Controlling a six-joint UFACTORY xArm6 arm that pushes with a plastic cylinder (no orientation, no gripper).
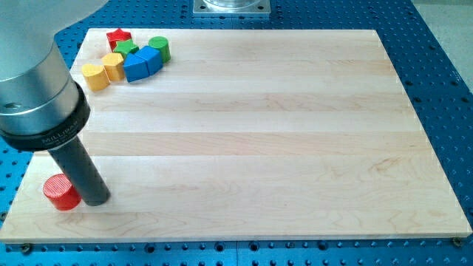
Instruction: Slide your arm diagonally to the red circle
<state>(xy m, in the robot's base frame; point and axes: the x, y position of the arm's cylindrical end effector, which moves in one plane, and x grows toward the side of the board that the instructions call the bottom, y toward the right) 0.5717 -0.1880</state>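
Note:
The red circle [60, 192], a short red cylinder, sits near the board's bottom left corner. My tip [96, 199] rests on the board right beside it, on its right side, touching or nearly touching it. The dark rod rises up and left to the grey arm body at the view's left edge.
A cluster of blocks lies at the board's top left: a red block [117, 38], a green star [126, 49], a green cylinder [159, 48], two blue blocks [140, 64], and two yellow blocks [103, 71]. The wooden board [259, 133] lies on a blue perforated table [443, 66].

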